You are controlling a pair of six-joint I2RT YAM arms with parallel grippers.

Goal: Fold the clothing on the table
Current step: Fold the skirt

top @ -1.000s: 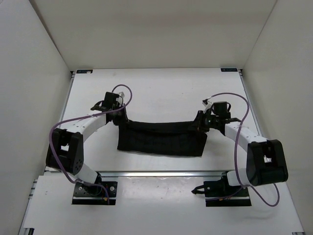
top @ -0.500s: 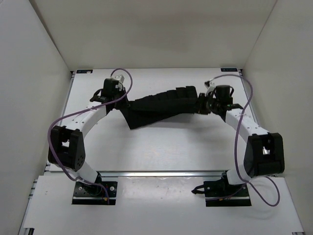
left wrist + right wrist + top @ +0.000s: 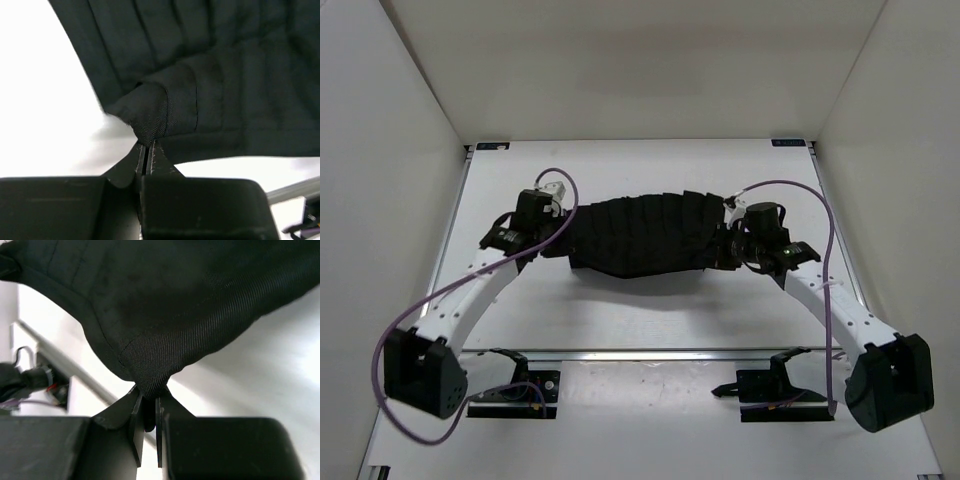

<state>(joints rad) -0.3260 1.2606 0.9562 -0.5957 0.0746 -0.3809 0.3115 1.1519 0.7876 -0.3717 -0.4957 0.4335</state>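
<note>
The clothing (image 3: 645, 235) is a black pleated garment, stretched between both grippers and held above the white table (image 3: 650, 320); its shadow lies on the tabletop beneath it. My left gripper (image 3: 560, 240) is shut on the garment's left corner; in the left wrist view the fabric (image 3: 200, 75) bunches right at the closed left gripper (image 3: 147, 145). My right gripper (image 3: 725, 245) is shut on the right corner; in the right wrist view a pinch of cloth (image 3: 165, 315) sits between the tips of the right gripper (image 3: 148, 395).
White walls enclose the table on three sides. A metal rail (image 3: 650, 353) runs along the near edge, with both arm bases on the near side of it. Purple cables (image 3: 820, 250) loop off each arm.
Both arms have lifted the garment higher, swung it away and then back toward me, and it now hangs spread out with its pleats showing instead of sagging as a folded strip.
</note>
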